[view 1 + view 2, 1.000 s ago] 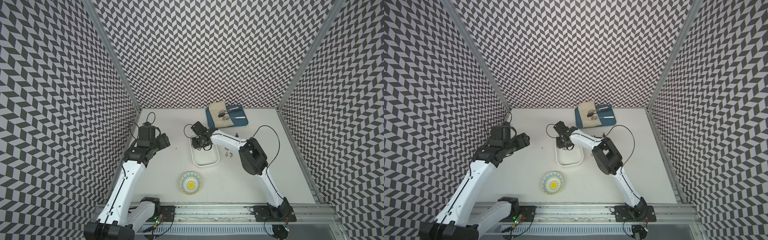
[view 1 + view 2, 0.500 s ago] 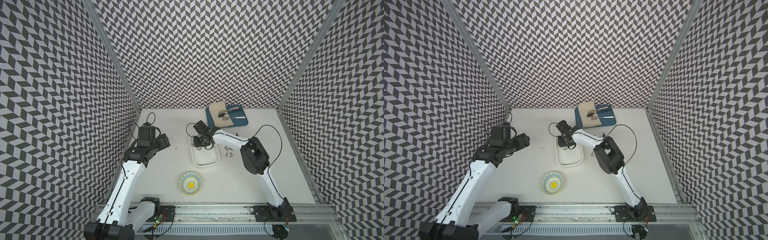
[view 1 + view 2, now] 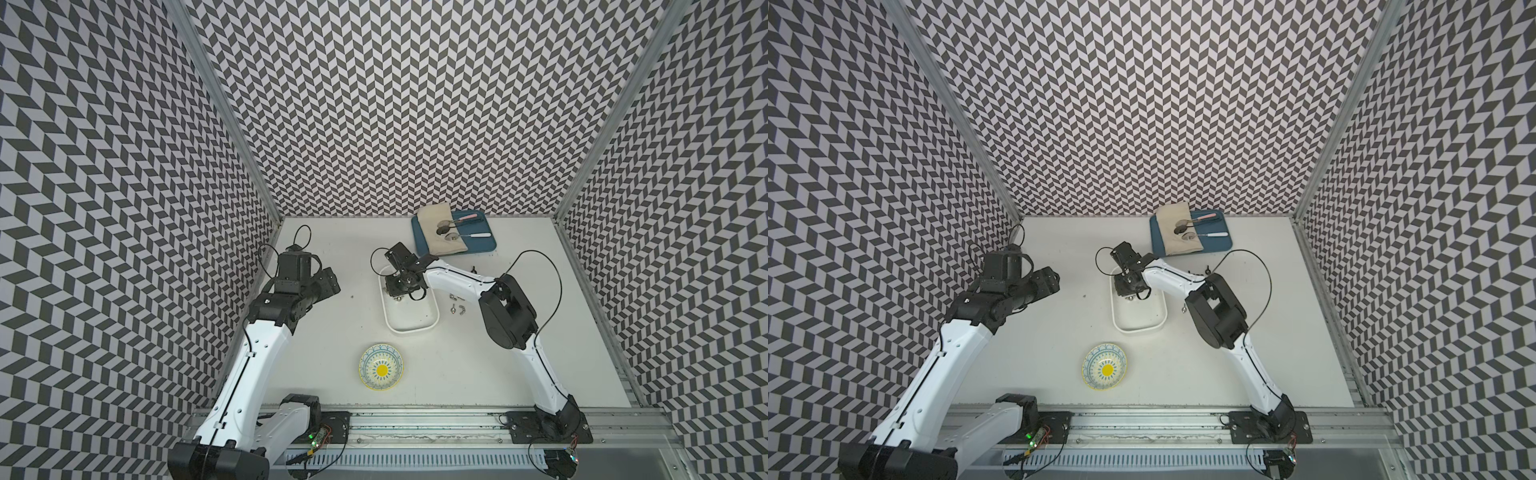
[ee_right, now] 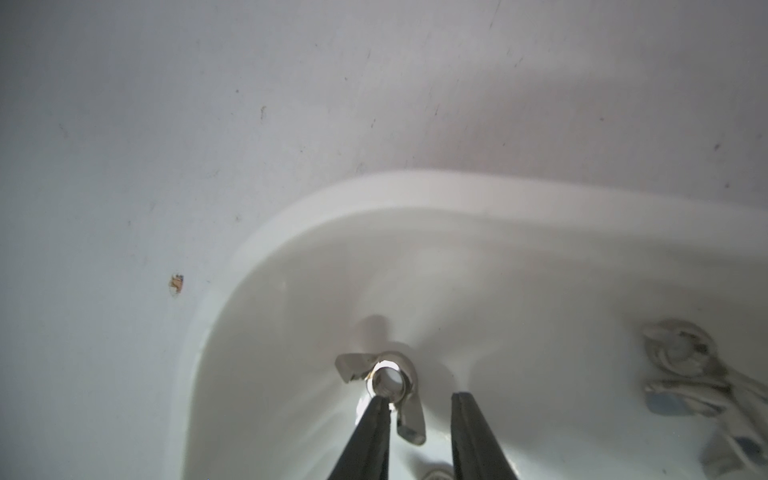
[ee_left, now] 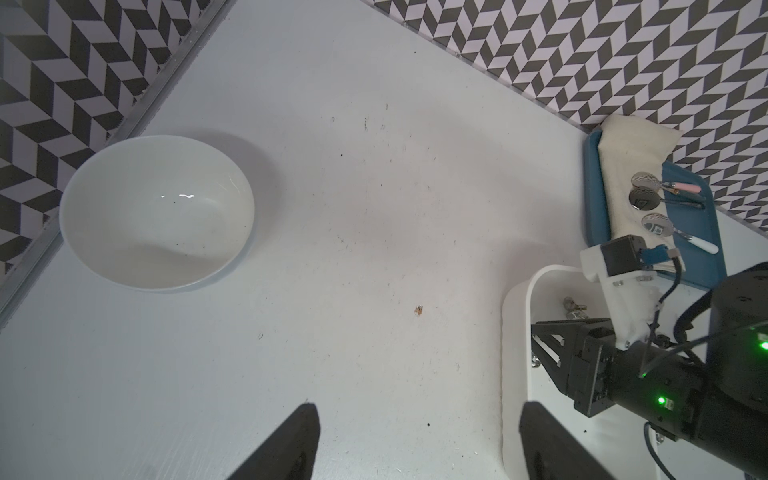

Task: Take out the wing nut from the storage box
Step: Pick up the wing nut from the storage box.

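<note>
Nearest the base sits a patterned bowl (image 3: 381, 367). Beyond it the storage box (image 3: 411, 320) holds the wing nut (image 4: 388, 380) near its far end, where the right gripper (image 4: 415, 397) straddles one wing, jaws narrowly apart, one jaw touching the hub. The left gripper (image 5: 417, 405) hangs open, well left of the box. Farthest lies a blue tray (image 3: 478, 245).

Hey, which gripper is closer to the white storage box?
Right. The right gripper is down inside the storage box, its fingers at a wing nut; the left gripper hovers over bare table beside the box.
</note>
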`<control>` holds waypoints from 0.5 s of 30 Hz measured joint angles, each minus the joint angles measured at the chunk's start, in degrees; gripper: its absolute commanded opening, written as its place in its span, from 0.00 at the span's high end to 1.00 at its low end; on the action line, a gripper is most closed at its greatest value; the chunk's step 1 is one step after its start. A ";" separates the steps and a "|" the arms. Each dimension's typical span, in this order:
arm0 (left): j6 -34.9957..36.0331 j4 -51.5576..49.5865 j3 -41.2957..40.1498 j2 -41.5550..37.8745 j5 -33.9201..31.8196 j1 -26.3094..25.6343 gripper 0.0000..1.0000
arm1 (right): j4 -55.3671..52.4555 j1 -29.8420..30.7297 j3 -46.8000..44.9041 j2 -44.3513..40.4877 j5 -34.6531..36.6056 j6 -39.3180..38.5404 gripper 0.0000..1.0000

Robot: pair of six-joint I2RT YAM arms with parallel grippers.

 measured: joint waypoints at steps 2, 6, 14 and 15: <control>0.00 0.02 0.00 0.02 0.00 0.00 0.20 | -0.04 0.07 0.26 0.42 -0.13 -0.48 0.73; -0.02 0.02 0.00 0.26 0.00 0.00 0.20 | 0.04 0.07 0.61 0.76 -0.24 -1.20 0.78; -0.02 0.04 0.00 0.68 0.00 0.00 0.20 | 0.20 0.07 0.81 0.79 -0.74 -2.19 0.90; -0.02 0.04 0.00 0.68 0.00 0.00 0.20 | 0.20 0.07 0.85 0.76 -0.79 -2.38 0.91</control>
